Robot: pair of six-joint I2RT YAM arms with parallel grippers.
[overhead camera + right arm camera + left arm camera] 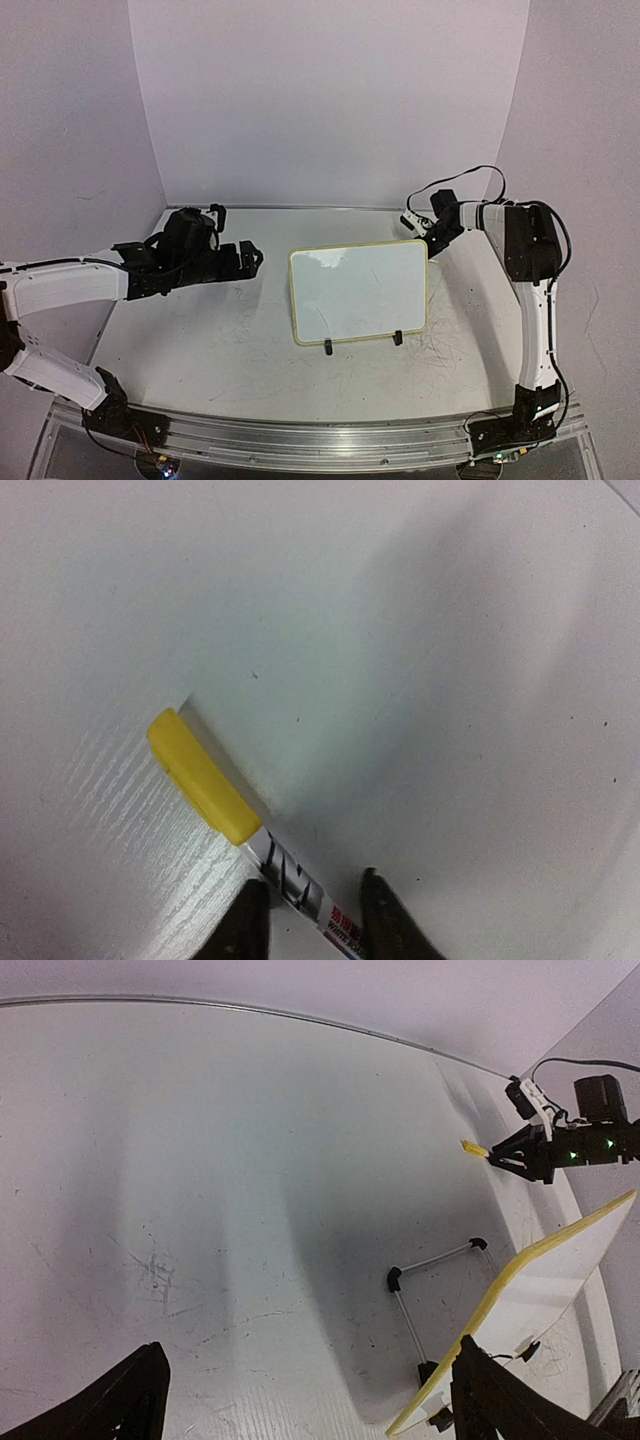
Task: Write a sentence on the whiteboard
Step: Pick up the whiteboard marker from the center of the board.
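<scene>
One whiteboard [360, 290] stands beside the right end effector [425, 232].

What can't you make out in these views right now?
Top view: any writing on the whiteboard; glare, too small.
Left wrist view: its face; steep angle, cut by frame edge.
Right wrist view: the marker label; blurred, cut by bottom edge.
Same view: marker tip; hidden under yellow cap.
</scene>
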